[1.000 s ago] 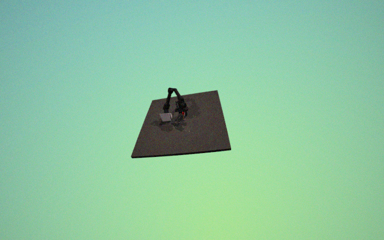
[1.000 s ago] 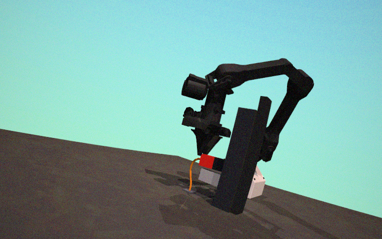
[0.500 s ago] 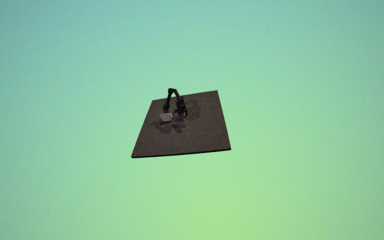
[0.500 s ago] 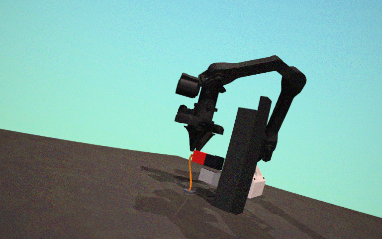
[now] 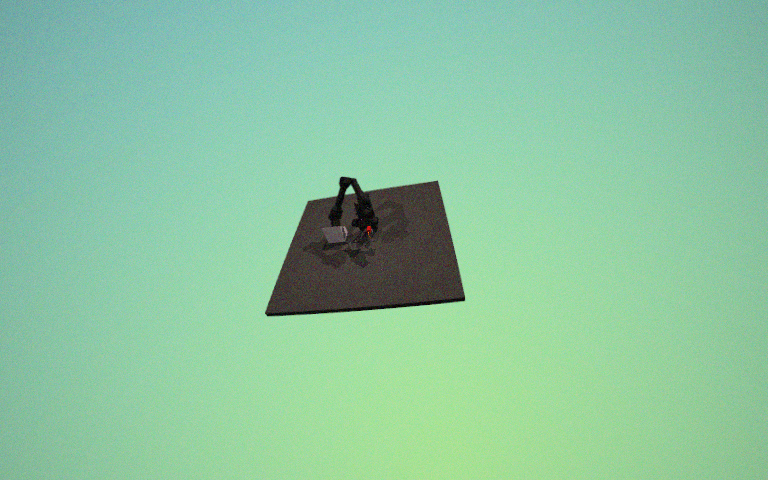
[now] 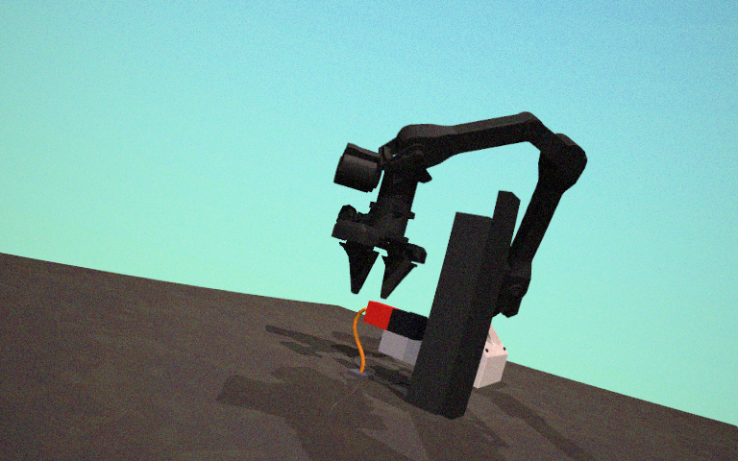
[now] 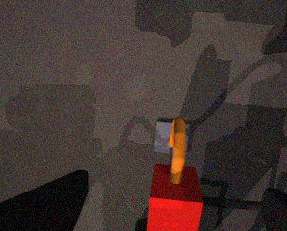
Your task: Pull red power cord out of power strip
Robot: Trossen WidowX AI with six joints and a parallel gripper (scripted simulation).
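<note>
The arm is arching over, its gripper point(image 6: 374, 292) hanging wide open and empty above the plug point(image 6: 381, 314), which is lying roughly level below it.

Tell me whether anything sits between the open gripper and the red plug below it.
Nothing visible does. In the exterior view the gripper hangs open above the red plug with only bare air between them. The tall dark slab stands off to one side, not in the gap. The orange cord drops away from the plug's far end.
</note>
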